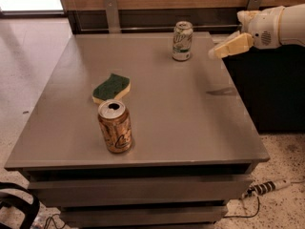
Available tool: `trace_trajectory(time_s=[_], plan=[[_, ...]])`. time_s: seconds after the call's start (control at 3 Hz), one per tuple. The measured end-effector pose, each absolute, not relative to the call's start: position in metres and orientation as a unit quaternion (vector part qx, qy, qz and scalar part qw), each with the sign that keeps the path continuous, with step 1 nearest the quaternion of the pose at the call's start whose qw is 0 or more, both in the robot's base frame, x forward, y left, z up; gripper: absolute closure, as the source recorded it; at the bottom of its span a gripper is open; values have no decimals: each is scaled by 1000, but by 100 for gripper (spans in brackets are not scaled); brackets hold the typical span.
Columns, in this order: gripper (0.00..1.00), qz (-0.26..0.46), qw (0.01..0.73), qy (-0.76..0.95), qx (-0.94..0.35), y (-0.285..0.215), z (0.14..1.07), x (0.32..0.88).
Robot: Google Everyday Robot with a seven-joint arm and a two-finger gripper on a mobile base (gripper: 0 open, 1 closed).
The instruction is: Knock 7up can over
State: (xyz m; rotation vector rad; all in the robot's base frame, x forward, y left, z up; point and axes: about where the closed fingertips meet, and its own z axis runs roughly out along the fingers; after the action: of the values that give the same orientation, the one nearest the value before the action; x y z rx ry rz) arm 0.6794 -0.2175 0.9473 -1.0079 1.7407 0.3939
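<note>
The 7up can [182,41], silvery-white with green lettering, stands upright near the far edge of the grey table [162,109]. My gripper [215,53] comes in from the right on a white arm, held above the table's far right corner. It is to the right of the can and apart from it.
A gold-orange can [115,126] stands upright near the front left of the table. A green and yellow sponge [111,88] lies behind it. A wood-panelled wall with metal brackets runs behind the table. A power strip [265,188] lies on the floor at the right.
</note>
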Motion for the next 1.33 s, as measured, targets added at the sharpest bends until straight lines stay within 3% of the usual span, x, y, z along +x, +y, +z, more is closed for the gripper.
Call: trace_trajectory(time_s=[1.33], plan=[[0,232,540,732,-345,-197,894,770]])
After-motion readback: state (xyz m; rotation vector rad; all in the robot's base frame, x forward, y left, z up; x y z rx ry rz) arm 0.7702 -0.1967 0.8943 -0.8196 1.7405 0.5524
